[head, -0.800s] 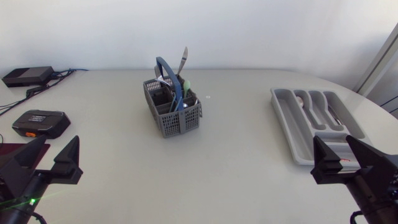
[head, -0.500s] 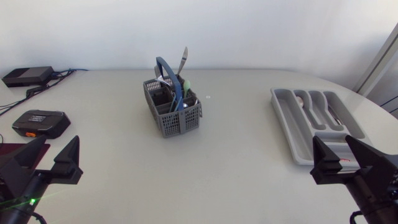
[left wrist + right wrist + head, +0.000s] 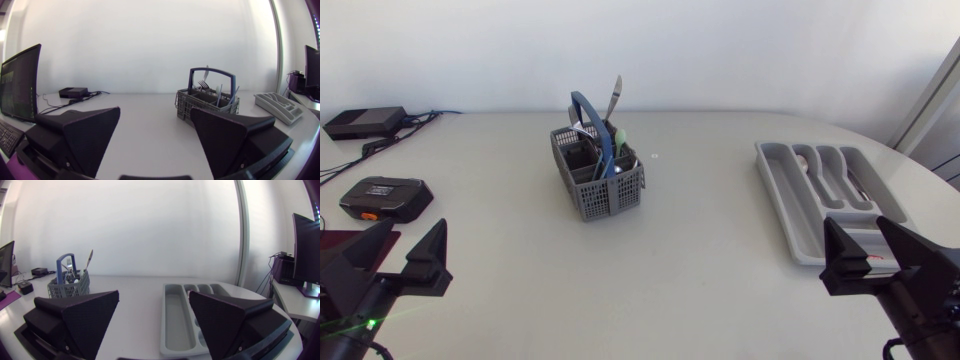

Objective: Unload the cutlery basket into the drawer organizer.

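Note:
A grey cutlery basket [image 3: 598, 177] with a blue handle stands at the table's middle back, holding a knife, forks and a green-handled piece. The left wrist view has the basket [image 3: 206, 104] ahead of my gripper; the right wrist view has the basket [image 3: 68, 286] far off beside its gripper. The grey drawer organizer [image 3: 828, 195] lies at the right, with some cutlery in its far slots; this organizer [image 3: 186, 311] lies just ahead of my right gripper [image 3: 154, 317]. My left gripper [image 3: 405, 258] rests open at the near left, my right gripper [image 3: 867, 260] open at the near right. Both are empty.
A black and orange device [image 3: 384, 198] lies near the left edge, ahead of my left gripper. Farther back at the left corner sits a black box [image 3: 364, 122] with cables.

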